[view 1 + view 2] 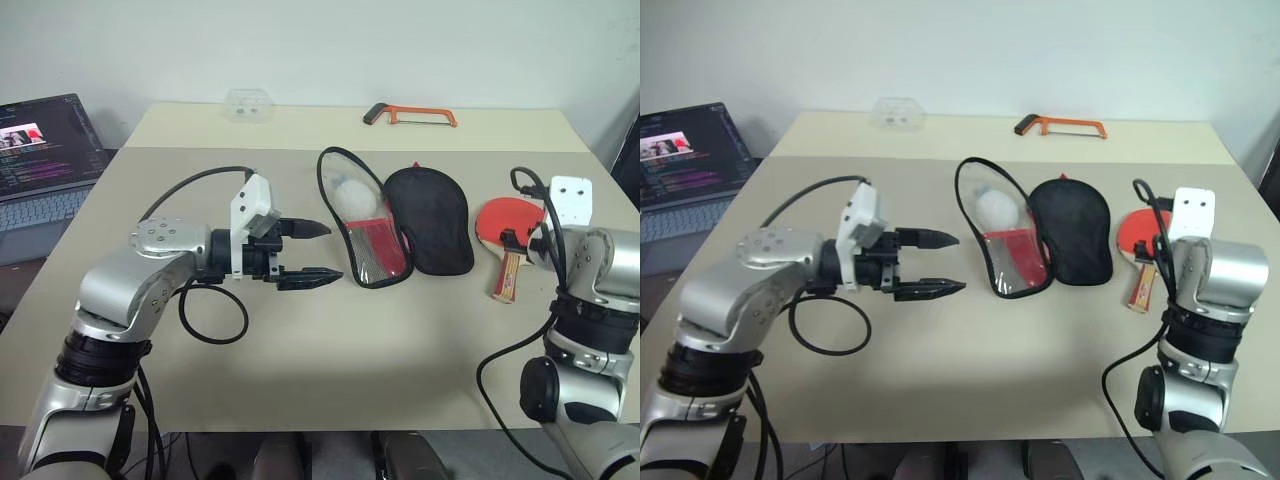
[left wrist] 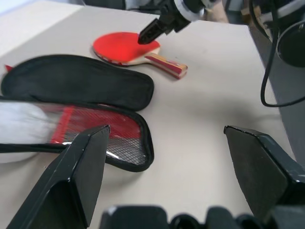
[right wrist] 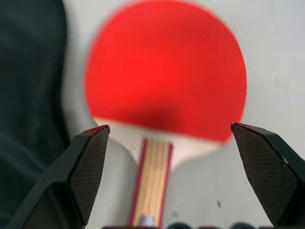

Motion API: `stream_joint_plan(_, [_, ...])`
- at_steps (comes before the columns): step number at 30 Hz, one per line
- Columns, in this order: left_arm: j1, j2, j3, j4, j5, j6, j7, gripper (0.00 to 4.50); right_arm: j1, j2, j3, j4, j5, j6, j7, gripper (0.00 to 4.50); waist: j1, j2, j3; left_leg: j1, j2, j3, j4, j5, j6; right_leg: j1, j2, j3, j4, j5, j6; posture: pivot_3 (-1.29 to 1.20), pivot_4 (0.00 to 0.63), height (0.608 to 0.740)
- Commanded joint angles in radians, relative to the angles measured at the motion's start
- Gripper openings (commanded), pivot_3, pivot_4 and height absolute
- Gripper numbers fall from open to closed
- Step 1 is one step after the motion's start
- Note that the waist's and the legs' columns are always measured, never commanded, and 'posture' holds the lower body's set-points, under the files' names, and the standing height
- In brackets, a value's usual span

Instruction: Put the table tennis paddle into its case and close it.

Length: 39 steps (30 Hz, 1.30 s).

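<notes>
The table tennis paddle [image 1: 497,221] lies flat on the table at the right, red face up, its wooden handle [image 3: 151,177] pointing toward me. The case [image 1: 366,232] lies unzipped and spread open in the middle. Its clear-windowed half with the red pocket is on the left and its black half [image 1: 431,219] on the right, beside the paddle. My right gripper [image 3: 169,128] hovers open just above the paddle's handle end, holding nothing. My left gripper [image 1: 322,251] is open and empty, level, pointing at the case's left edge from a short way off.
An orange hacksaw [image 1: 421,115] and a clear plastic piece [image 1: 248,104] lie at the table's far edge. A laptop [image 1: 45,150] sits off the table's left side. Bare tabletop [image 1: 330,350] stretches in front of the case.
</notes>
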State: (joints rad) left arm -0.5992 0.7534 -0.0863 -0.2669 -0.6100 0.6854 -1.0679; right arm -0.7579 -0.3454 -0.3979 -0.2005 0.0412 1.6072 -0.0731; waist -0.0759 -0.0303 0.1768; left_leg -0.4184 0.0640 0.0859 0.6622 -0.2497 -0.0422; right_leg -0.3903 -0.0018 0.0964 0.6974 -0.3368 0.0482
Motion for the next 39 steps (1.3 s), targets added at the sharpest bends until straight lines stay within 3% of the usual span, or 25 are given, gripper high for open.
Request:
stream_joint_plan(1, [-0.033,-0.006,0.003,-0.010,0.006,-0.026,-0.027,4.19,0.010,0.005,-0.038,-0.057,-0.022,0.007,-0.007,4.49,0.000,0.000,0.000,0.000,0.000,0.000,0.000,0.000,0.000,0.000,0.000,0.000,0.000,0.000,0.000,0.00,0.150,0.740])
stream_joint_plan(16, [0.008,0.014,0.038,-0.059,-0.008,0.001,-0.018,4.19,0.034,0.055,-0.054,0.014,-0.026,0.004,0.029,4.49,0.000,0.000,0.000,0.000,0.000,0.000,0.000,0.000,0.000,0.000,0.000,0.000,0.000,0.000,0.000,0.00,0.150,0.740])
stream_joint_plan(24, [0.025,0.017,0.045,-0.082,-0.007,0.008,0.005,4.19,0.069,0.056,-0.044,0.151,-0.033,-0.141,0.018,4.49,0.000,0.000,0.000,0.000,0.000,0.000,0.000,0.000,0.000,0.000,0.000,0.000,0.000,0.000,0.000,0.00,0.150,0.740])
stream_joint_plan(28, [0.027,0.024,0.049,-0.088,-0.008,0.010,0.008,4.19,0.079,0.051,-0.035,0.206,-0.027,-0.207,0.022,3.66,-0.003,-0.003,-0.002,0.002,0.000,-0.001,0.001,0.000,0.000,0.002,0.000,0.000,0.000,0.000,0.000,0.00,0.150,0.740])
stream_joint_plan(35, [0.033,0.027,0.049,-0.097,-0.004,0.008,0.022,4.19,0.084,0.045,-0.023,0.245,-0.028,-0.252,0.013,1.44,-0.002,-0.009,-0.006,0.002,0.000,-0.002,0.002,0.000,0.000,0.004,0.000,-0.001,0.000,0.000,0.000,0.00,0.150,0.740])
stream_joint_plan(37, [0.034,0.026,0.048,-0.097,-0.004,0.008,0.025,4.19,0.075,0.041,-0.029,0.248,-0.033,-0.261,0.000,1.09,0.000,-0.009,-0.006,0.002,0.000,-0.002,0.002,0.000,0.001,0.004,-0.001,-0.001,0.000,0.000,0.000,0.00,0.150,0.740])
stream_joint_plan(39, [0.034,0.025,0.047,-0.096,-0.004,0.007,0.027,4.19,0.065,0.032,-0.036,0.244,-0.039,-0.267,-0.012,1.08,0.000,-0.009,-0.006,0.002,0.000,-0.002,0.002,0.000,0.001,0.004,-0.001,-0.001,0.000,0.000,0.000,0.00,0.150,0.740])
